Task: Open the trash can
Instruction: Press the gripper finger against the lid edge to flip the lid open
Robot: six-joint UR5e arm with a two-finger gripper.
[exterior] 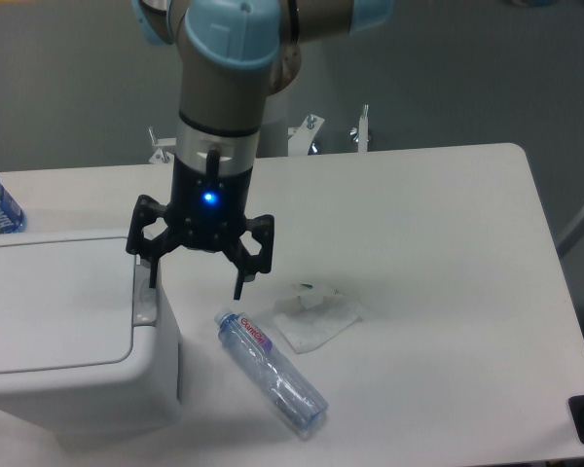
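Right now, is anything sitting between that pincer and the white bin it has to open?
Nothing visible. The open pincer hangs right at the bin, one finger by its grey button. The bottle and tissue lie off to the side.

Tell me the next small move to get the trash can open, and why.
Probably shift slightly left and lower one finger onto the grey button. The gripper is open and hangs at the right edge of the trash can, one finger about over the button and the other out past the side. The lid is flat and shut, so the button looks unpressed.
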